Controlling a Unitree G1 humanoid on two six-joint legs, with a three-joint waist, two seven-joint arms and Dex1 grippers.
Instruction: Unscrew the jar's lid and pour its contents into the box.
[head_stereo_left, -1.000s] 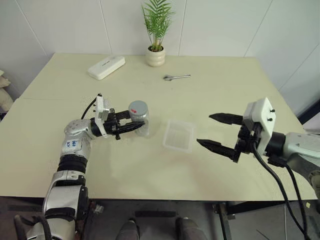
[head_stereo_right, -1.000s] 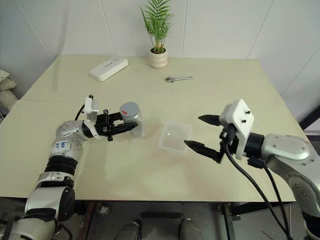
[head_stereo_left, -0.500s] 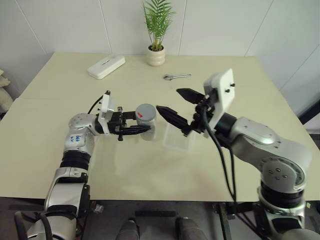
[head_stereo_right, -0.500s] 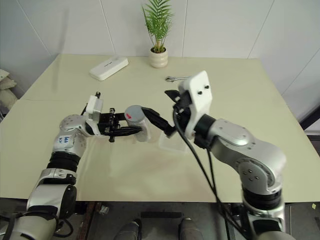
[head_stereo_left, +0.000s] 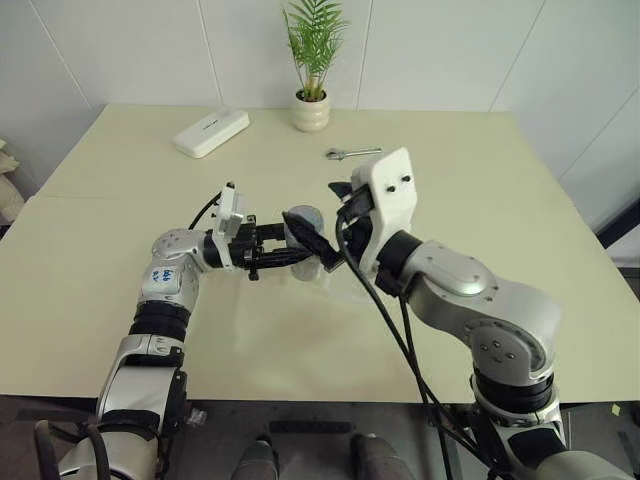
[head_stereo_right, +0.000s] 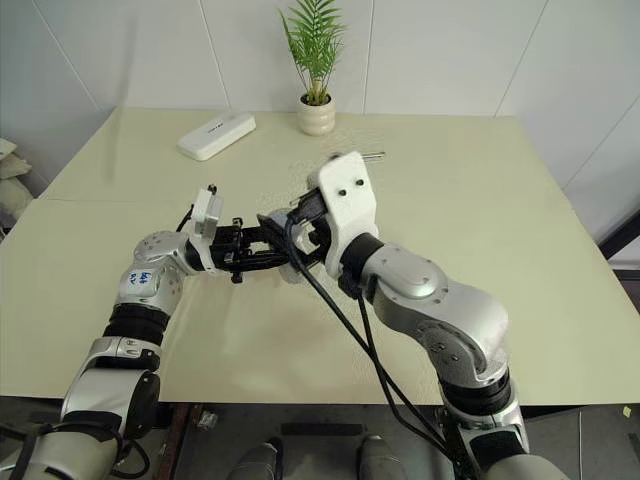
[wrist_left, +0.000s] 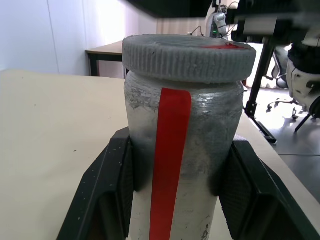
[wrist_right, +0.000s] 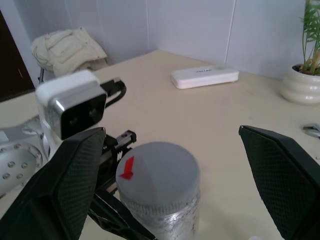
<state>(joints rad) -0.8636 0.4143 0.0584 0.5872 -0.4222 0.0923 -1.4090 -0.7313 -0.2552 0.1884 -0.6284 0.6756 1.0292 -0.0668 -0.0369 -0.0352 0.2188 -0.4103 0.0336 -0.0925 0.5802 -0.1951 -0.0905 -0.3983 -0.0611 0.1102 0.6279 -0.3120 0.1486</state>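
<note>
jar: one, lid on
left gripper: clamped round jar body
right gripper: jaws spread wide, straddling lid
plant: one
wrench: one

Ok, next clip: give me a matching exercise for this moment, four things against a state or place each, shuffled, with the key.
Things:
1. left gripper
2. right gripper
3. lid
4. white oblong case

States or places:
A. open, fingers spread either side of the lid
B. lying at the far side of the table, near the plant pot
C. shut on the jar
D. on top of the jar, red mark up

Pairs: 1-C, 2-A, 3-D, 4-B
</note>
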